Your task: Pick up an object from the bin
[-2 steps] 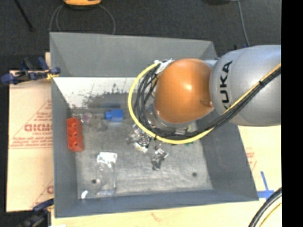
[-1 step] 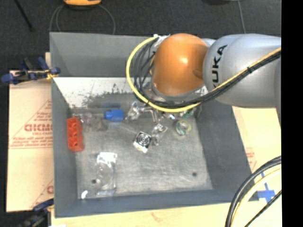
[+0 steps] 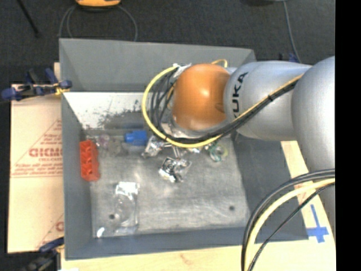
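Note:
My gripper [image 3: 163, 158] hangs below the orange wrist cover over the middle of the bin floor. Its two metal fingertips [image 3: 152, 147] stand apart, open, with bare floor and nothing held between them. Just left of the upper fingertip, near the back wall, lies a small blue cylinder [image 3: 135, 137]. A small greenish ring [image 3: 216, 153] rests on the floor to the right of the gripper, partly under the arm. The orange cover hides the gripper's body.
A red block with round holes [image 3: 89, 160] lies along the left wall. A clear crumpled plastic bag [image 3: 125, 205] sits at the front left, and a small clear piece [image 3: 110, 144] lies left of the blue cylinder. The arm spans the bin's right side.

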Controlling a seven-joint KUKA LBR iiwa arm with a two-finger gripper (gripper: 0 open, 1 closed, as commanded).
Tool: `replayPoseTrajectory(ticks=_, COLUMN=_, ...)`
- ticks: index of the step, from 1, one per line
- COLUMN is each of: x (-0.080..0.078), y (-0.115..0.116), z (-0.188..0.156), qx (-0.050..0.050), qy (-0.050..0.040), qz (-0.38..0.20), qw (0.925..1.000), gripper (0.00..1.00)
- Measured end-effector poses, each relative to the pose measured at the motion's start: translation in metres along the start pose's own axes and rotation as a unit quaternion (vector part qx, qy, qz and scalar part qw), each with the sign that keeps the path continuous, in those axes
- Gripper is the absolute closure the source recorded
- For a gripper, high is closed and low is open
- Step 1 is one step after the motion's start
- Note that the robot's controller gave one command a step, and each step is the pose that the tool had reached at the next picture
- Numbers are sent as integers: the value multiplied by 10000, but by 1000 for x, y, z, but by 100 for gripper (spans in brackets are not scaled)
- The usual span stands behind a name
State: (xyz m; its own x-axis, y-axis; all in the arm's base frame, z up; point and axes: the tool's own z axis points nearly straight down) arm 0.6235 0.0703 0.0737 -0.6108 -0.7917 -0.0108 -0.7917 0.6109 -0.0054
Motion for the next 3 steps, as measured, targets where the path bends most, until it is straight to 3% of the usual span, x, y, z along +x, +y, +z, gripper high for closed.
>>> replayPoseTrajectory(ticks=1, x=14, y=-3, z=-5, qx=1, qy=24, qz=-898, qw=9960, gripper=0)
replayPoseTrajectory(ticks=2, x=12, y=-3, z=-6, qx=-4, qy=0, qz=-876, qw=9962, gripper=100)
replayPoseTrajectory(ticks=3, x=13, y=15, z=-170, qx=13, qy=12, qz=-1357, qw=9907, gripper=100)
